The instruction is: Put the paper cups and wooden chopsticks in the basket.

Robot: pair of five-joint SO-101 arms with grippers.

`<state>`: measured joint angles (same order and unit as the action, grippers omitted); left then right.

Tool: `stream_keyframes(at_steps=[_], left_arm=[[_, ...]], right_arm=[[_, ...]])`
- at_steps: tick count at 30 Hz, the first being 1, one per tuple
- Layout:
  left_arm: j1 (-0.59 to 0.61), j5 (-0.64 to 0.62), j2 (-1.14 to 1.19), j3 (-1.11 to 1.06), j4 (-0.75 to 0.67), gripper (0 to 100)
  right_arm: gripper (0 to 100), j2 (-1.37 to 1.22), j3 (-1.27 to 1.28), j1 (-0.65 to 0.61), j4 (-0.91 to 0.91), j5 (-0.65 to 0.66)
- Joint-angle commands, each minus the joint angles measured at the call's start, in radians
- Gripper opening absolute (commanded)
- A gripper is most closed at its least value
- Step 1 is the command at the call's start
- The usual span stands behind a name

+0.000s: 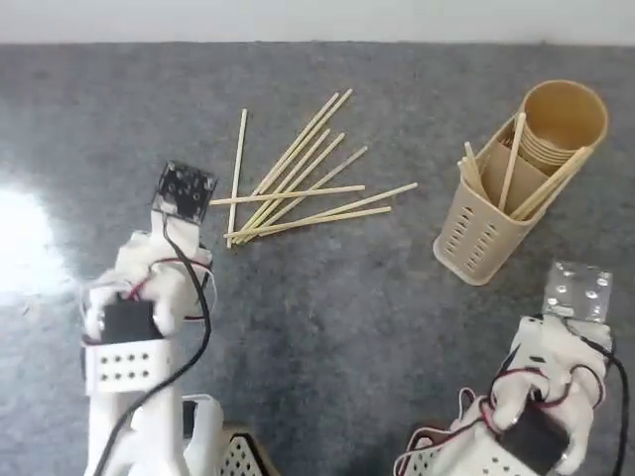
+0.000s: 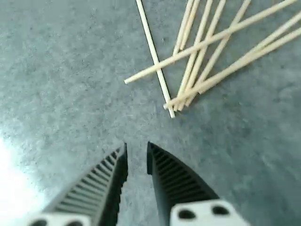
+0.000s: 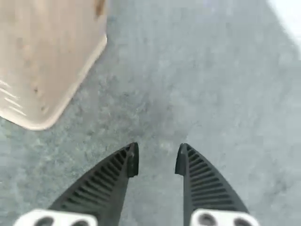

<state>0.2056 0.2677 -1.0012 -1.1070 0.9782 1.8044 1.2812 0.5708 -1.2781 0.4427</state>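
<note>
The grey mat [image 1: 347,327] spreads under everything you see. At the far right stands the basket [image 1: 476,233], with the stacked paper cups [image 1: 566,119] in its far compartment and a few sticks [image 1: 511,164] leaning in the near one. Your right gripper [image 3: 156,153] is over bare mat near the basket, released and empty. Your left gripper [image 2: 137,150] has its fingers narrowly parted and grasps nothing. It sits just near-left of the loose chopsticks [image 1: 298,193], which are fanned out mid-table, well left of the basket.

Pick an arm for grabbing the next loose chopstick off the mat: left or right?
Left, likely. The left gripper is open, just short of the loose chopsticks; the right gripper sits by the basket, farther from them.
</note>
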Motion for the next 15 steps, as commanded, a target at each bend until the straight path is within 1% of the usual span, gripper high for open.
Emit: stream_keyframes(at_steps=[1, 5, 7, 9, 12, 15], left_arm=[[0.008, 0.009, -0.040, -0.113, -0.187, 6], [0.006, 0.002, -0.031, -0.127, -0.173, 6], [0.006, -0.032, -0.029, -0.142, -0.169, 6], [0.006, -0.061, -0.031, -0.182, -0.175, 6], [0.008, -0.069, -0.035, -0.254, -0.189, 6], [0.014, -0.068, -0.037, -0.300, -0.198, 6]], right_arm=[[15.1, -0.004, -0.146, -0.068, -0.019, 0.086], [15.1, -0.005, -0.264, -0.087, -0.019, 0.100], [15.1, -0.007, -0.304, -0.105, -0.018, 0.101], [15.1, -0.008, -0.344, -0.154, -0.030, 0.104], [15.1, -0.035, -0.420, -0.245, -0.047, 0.106], [15.1, -0.166, -0.512, -0.321, -0.039, 0.126]])
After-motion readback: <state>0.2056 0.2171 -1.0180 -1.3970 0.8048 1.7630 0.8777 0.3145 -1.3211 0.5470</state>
